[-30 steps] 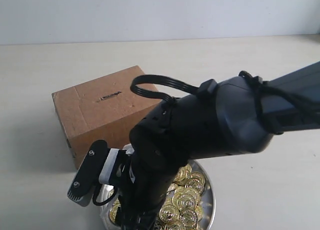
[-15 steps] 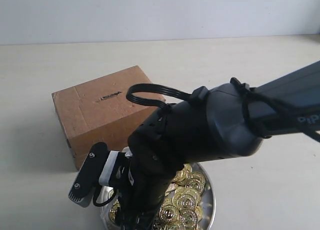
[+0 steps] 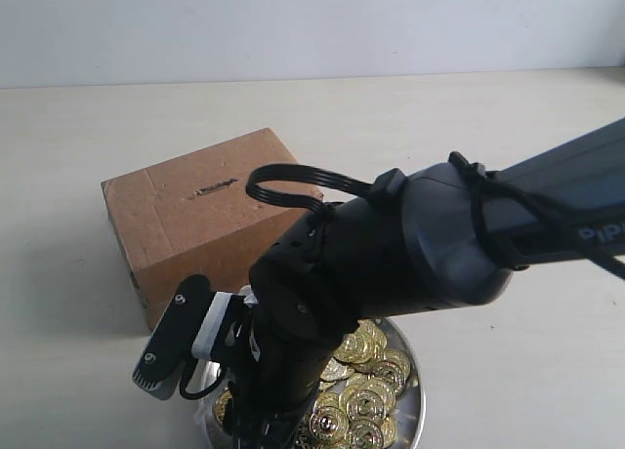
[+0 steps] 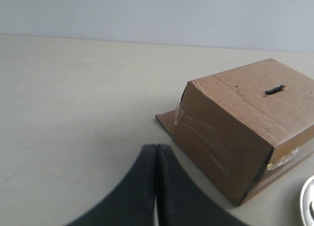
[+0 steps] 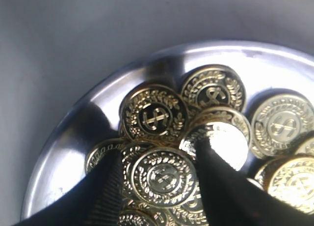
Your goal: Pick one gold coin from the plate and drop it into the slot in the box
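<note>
Right gripper [image 5: 158,159] sits low in the round shiny silver metal plate [image 5: 59,172], jaws apart on either side of one embossed gold coin [image 5: 162,178] lying atop the other coins [image 5: 282,125]. The brown rectangular cardboard box [image 3: 195,224] stands just beside the plate, its short dark slot [image 3: 215,187] in the top face. Left gripper [image 4: 156,152], jaws pressed together and empty, hangs over the pale table [image 4: 73,98] near the box.
</note>
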{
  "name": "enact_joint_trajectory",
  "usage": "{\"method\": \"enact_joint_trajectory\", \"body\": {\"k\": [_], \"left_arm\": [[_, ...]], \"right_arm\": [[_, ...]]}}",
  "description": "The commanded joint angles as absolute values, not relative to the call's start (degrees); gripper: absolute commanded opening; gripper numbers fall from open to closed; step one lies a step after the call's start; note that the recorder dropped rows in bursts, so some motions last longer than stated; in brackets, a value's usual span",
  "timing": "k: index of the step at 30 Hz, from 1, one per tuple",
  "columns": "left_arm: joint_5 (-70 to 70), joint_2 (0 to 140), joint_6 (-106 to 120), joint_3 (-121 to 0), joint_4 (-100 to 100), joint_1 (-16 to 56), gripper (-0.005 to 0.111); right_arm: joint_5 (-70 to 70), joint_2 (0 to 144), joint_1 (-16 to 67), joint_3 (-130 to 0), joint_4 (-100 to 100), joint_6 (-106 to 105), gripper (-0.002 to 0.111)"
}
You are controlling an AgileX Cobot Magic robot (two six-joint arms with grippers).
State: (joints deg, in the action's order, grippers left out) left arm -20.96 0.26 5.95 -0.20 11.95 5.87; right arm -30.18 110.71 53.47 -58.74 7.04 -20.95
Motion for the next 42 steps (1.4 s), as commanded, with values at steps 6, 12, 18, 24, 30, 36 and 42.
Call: {"method": "enact_joint_trajectory", "body": {"k": [6,12,18,24,30,36,42], "left_arm": [[-20.65,0.00,5.77,0.00,12.63,6.23,0.000],[-20.65,0.00,5.77,0.00,12.63,6.23,0.000],[-20.65,0.00,5.77,0.00,12.63,6.23,0.000],[-20.65,0.00,5.77,0.00,12.63,6.23,0.000],[-20.65,0.00,5.77,0.00,12.63,6.23,0.000],[-20.65,0.00,5.77,0.00,12.63,6.23,0.000],[-20.65,0.00,5.77,0.00,12.63,6.23,0.000]], "right_arm": [[-30.18,110.73,53.49,-59.06,6.44,-19.97,0.038],[-30.18,110.73,53.49,-59.06,6.44,-19.97,0.032],[-31.22,109.83,53.49,-59.06,6.44,-19.97,0.029],[-33.46,106.44,53.49,-59.30,6.44,-19.10,0.029],[-39.53,102.80,53.49,-59.30,6.43,-32.16,0.029],[-43.84,97.26,53.49,-59.30,6.81,-36.57,0.029],[-46.96,88.62,53.49,-59.30,6.96,-41.03,0.029]]}}
